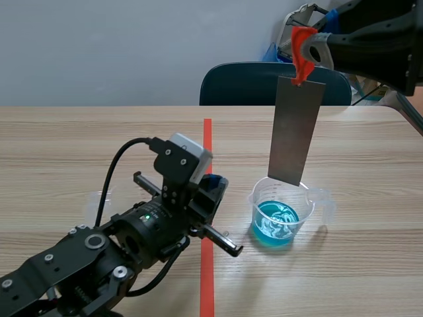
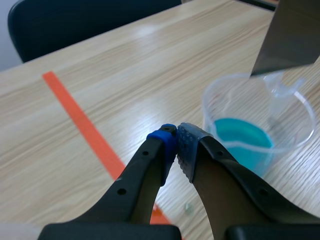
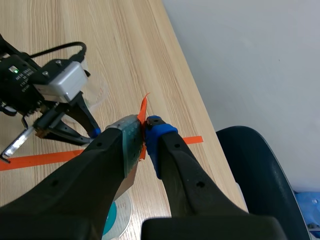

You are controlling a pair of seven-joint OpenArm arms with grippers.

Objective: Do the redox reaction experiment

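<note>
Metal strip [image 1: 296, 132]: grey, flat, hanging upright by an orange-red tab [image 1: 303, 56] at its top end.

Scene view.
- The right gripper [image 1: 309, 49], raised high on the right, is pinched on the tab.
- The strip's lower edge is over a clear beaker [image 1: 258, 198], at about rim height and above the blue liquid [image 1: 276, 221].
- The beaker stands on the wooden table [image 1: 370, 165], just right of the orange-red tape line [image 1: 207, 139].
- The left gripper [image 1: 215, 181] is low beside the tape and near the beaker, holding nothing.
- A dark chair [image 1: 251, 82] stands behind the table.

Left wrist view.
- The left gripper [image 2: 176, 142] is closed, its pads meeting on nothing.
- The beaker [image 2: 215, 100] is ahead of it and to one side, with blue liquid [image 2: 240, 137] in the bottom.
- The end of the strip [image 2: 290, 35] hangs above the beaker's far side.
- The tape line [image 2: 80, 120] runs ahead of and under the fingers.

Right wrist view.
- The right gripper [image 3: 145, 127] is clamped on the orange-red tab [image 3: 143, 110].
- The strip is mostly hidden under the fingers.
- A second clear cup [image 3: 97, 90] sits on the table beside the left arm [image 3: 45, 85].
</note>
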